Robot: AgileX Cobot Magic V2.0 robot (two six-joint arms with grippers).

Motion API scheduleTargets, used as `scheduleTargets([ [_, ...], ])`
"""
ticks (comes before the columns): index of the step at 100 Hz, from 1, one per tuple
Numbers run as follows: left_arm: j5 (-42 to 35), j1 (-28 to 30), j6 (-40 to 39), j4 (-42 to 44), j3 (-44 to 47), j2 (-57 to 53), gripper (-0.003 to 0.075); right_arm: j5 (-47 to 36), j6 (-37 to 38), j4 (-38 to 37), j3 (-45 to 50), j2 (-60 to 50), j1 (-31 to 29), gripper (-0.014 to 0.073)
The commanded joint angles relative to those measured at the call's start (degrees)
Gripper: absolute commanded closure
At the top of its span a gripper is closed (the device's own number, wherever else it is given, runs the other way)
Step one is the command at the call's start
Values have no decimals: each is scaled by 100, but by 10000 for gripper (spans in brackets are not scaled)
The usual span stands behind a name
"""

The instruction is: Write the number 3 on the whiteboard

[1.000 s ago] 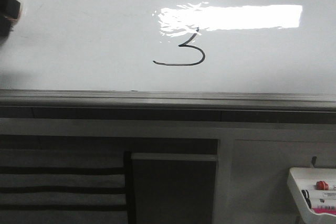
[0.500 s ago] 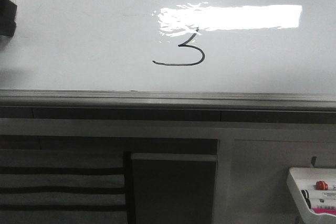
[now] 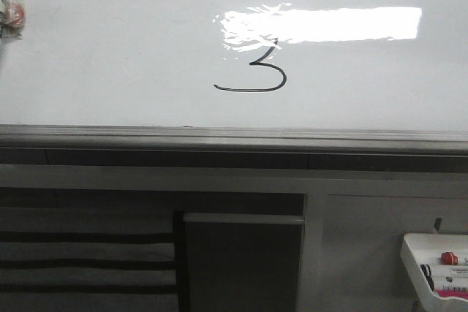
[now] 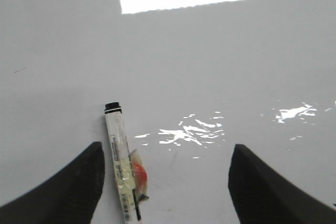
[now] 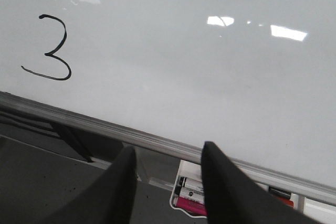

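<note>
A glossy whiteboard [image 3: 110, 56] fills the upper front view. The number 3 [image 3: 256, 74] sits near centre, just under the glare. At nine o'clock, the left gripper [image 4: 165, 182], fingers spread wide, beside a marker [image 4: 119, 166]. The right gripper [image 5: 168, 182] is open, empty.

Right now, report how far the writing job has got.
Done: a black 3 stands complete on the whiteboard, under the bright reflection. In hand: the left gripper is open, with a marker beside one finger, seemingly not clamped. The right gripper is open and empty. Left: nothing.
</note>
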Motion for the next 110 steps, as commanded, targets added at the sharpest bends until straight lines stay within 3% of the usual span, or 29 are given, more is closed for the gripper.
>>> scheduleTargets([
  [1, 124, 7, -2, -12, 64, -410, 258, -738, 120, -71, 209, -348, -51, 342],
  [32, 526, 7, -2, 405, 882, -1402, 258, -926, 171, 81, 775, -1160, -51, 344],
  [44, 586, 7, -2, 427, 975, -1421, 274, -1035, 152, 68, 879, -1184, -51, 435],
  [51, 669, 7, -2, 442, 985, -1421, 328, -1071, 152, 68, 919, -1184, -51, 534],
  [61, 680, 7, -2, 428, 985, -1421, 465, -1098, 152, 68, 930, -1184, -51, 675],
  [84, 680, 7, -2, 413, 985, -1405, 737, -1088, 152, 56, 930, -1165, -51, 673],
  [110, 680, 7, -2, 413, 985, -1408, 739, -1088, 152, 56, 930, -1165, -51, 673],
])
